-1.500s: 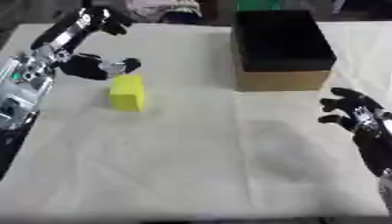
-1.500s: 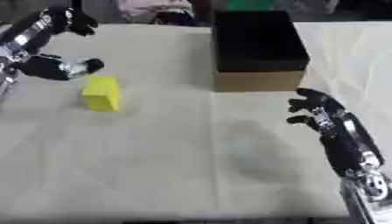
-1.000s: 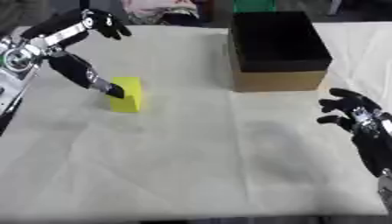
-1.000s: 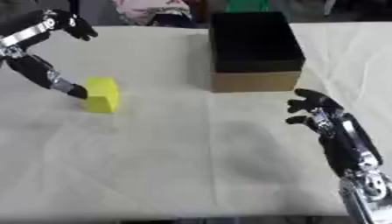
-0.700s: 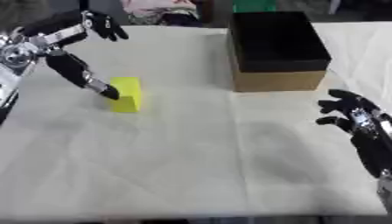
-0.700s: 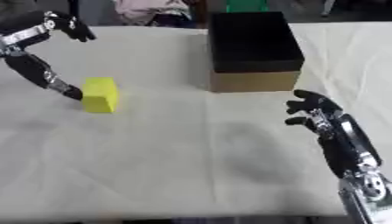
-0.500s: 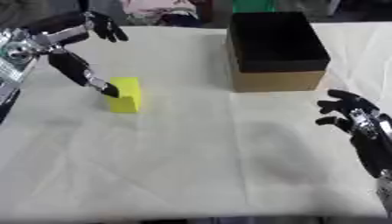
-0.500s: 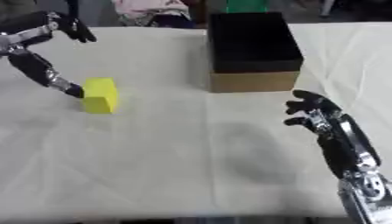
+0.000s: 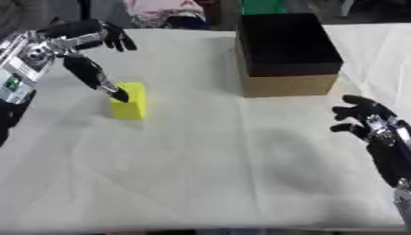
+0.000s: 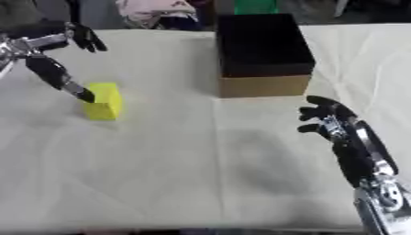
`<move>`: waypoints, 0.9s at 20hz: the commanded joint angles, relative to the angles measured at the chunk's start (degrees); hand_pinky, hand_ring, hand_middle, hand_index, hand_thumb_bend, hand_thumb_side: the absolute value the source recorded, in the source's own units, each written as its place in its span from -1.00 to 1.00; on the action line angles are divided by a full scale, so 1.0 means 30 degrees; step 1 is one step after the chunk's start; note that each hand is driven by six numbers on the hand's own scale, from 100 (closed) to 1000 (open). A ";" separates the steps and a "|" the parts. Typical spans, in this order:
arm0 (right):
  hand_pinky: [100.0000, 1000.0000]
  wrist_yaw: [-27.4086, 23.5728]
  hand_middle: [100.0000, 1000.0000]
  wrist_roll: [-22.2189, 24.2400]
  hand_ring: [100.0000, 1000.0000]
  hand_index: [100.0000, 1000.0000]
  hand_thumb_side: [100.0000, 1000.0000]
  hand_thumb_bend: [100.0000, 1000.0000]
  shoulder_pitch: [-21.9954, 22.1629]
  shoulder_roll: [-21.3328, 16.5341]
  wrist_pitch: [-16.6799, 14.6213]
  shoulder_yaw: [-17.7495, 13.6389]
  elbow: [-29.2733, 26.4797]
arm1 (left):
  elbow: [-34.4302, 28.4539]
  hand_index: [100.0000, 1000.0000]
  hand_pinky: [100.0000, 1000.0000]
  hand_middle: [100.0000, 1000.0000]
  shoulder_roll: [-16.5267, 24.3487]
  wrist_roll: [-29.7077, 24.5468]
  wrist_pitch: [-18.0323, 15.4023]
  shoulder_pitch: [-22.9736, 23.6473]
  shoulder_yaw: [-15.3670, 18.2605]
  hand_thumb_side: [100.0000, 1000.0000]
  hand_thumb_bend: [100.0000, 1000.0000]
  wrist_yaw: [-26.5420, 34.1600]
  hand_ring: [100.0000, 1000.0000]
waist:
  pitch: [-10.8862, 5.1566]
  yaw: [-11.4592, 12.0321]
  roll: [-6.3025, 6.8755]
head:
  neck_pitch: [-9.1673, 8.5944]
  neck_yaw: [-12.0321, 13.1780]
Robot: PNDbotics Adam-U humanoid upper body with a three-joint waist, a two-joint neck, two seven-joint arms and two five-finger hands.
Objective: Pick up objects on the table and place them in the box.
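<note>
Left hand (image 9: pixel 76 50) upper left, fingers spread, thumb tip above yellow block (image 9: pixel 129 101) at left-centre on table (image 9: pixel 201 174). Right hand (image 10: pixel 333 121) lower right, spread, idle. Box (image 9: pixel 285 53) top centre.

A yellow block (image 9: pixel 129 100) sits on the left side of the counter (image 9: pixel 208 174), which is covered with a pale cloth. It is a small rectangular piece, bright yellow on every visible face, standing with its longer side running near to far. Far to its right, well apart from it, stands the box (image 9: pixel 286 53): an open-topped cardboard box with brown outer walls and a black inside, upright near the far edge.
</note>
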 commanded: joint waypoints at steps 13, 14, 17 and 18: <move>0.23 0.0008 0.03 0.0064 0.65 0.62 0.39 -1.00 -0.0080 -0.0260 -0.0030 -0.0009 -0.0100 | 0.2990 0.56 0.46 0.37 -0.0751 0.0214 -0.0833 -0.0938 -0.0034 -0.28 0.72 -0.2912 0.41 | -0.0391 -0.0066 0.0050 | -0.0017 -0.0032; 0.23 0.0006 0.03 0.0067 0.65 0.62 0.39 -1.00 -0.0080 -0.0253 -0.0030 -0.0006 -0.0096 | 0.3125 0.56 0.46 0.36 -0.0801 0.0234 -0.0871 -0.0952 -0.0014 -0.32 0.71 -0.3002 0.40 | -0.0392 -0.0071 0.0049 | -0.0021 -0.0028; 0.23 0.0002 0.03 0.0076 0.65 0.62 0.39 -1.00 -0.0079 -0.0245 -0.0031 -0.0005 -0.0088 | 0.3500 0.54 0.46 0.35 -0.0951 0.0329 -0.0972 -0.0979 0.0058 -0.37 0.70 -0.3237 0.40 | -0.0393 -0.0092 0.0046 | -0.0029 -0.0030; 0.23 0.0002 0.03 0.0077 0.65 0.62 0.39 -1.00 -0.0080 -0.0246 -0.0033 -0.0006 -0.0088 | 0.3609 0.54 0.45 0.35 -0.0997 0.0375 -0.0998 -0.0985 0.0080 -0.38 0.67 -0.3296 0.40 | -0.0392 -0.0098 0.0045 | -0.0032 -0.0029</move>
